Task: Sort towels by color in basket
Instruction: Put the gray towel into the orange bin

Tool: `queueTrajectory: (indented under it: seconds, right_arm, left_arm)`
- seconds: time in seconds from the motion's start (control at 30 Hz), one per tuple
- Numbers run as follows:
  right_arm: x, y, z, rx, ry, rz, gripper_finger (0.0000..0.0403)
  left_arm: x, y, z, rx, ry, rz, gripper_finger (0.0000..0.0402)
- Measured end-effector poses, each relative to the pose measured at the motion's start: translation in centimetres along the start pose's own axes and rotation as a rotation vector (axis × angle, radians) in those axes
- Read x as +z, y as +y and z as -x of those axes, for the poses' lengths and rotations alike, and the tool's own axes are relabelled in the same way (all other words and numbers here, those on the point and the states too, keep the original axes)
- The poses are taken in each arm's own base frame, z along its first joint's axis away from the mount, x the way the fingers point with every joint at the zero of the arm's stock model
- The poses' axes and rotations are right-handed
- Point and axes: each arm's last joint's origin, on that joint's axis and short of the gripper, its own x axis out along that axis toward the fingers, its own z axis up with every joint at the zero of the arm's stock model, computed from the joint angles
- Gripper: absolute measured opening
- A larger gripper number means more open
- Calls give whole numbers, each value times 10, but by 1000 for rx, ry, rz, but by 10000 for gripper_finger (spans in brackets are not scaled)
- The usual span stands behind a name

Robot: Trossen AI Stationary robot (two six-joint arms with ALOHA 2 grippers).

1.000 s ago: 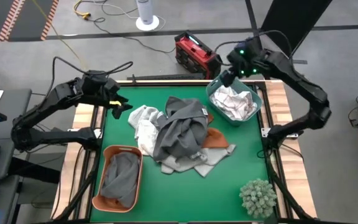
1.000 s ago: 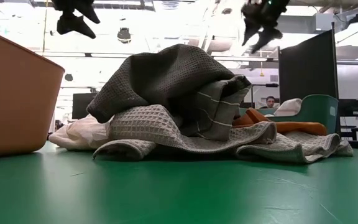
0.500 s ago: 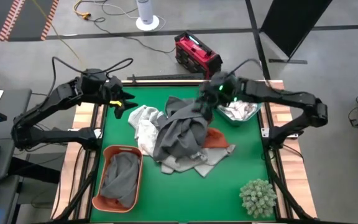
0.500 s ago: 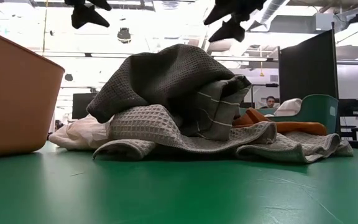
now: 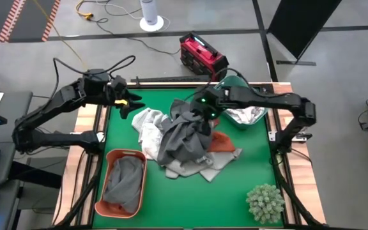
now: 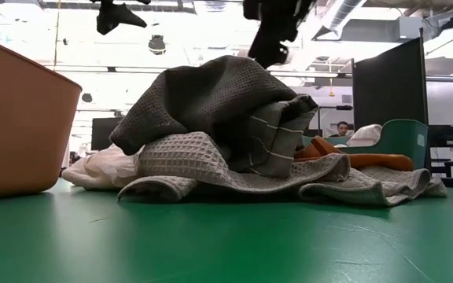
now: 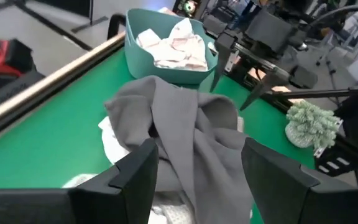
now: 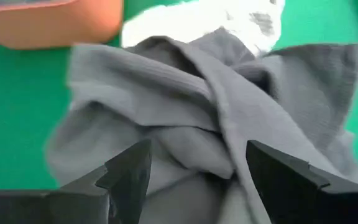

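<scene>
A heap of towels lies mid-table: a dark grey towel (image 5: 183, 135) on top, a white one (image 5: 147, 125) at its left, a rust-orange one (image 5: 222, 142) at its right, and a light grey one (image 5: 200, 167) underneath. My right gripper (image 5: 204, 116) hangs open just above the dark grey towel (image 8: 191, 124), slanting down, and touches nothing. My left gripper (image 5: 128, 102) stands open in the air over the table's far left part, with nothing between its fingers (image 7: 143, 177). In the low view both grippers, left (image 6: 118, 12) and right (image 6: 270, 41), are above the heap (image 6: 211, 118).
An orange basket (image 5: 101, 204) at the near left holds a grey towel (image 5: 123, 180). A teal basket (image 5: 234, 83) at the far right holds white towels (image 5: 245, 115). A spiky pale-green plant ball (image 5: 265, 201) sits at the near right corner. Green table shows near the front edge.
My right gripper has swung from above the teal basket toward the table's left and down, rolling as it went, and now stands open over the dark grey towel. My left gripper has tipped upward and risen a little. The towels have not moved.
</scene>
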Motion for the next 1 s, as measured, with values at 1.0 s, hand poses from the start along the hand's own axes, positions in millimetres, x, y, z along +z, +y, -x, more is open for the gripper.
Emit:
queueTrajectory:
  seconds: [1.0]
  right_arm:
    - [-23,-34,195,-458,-265,-192,290]
  left_arm:
    - [-64,-89,-206,-228,363,-256,230]
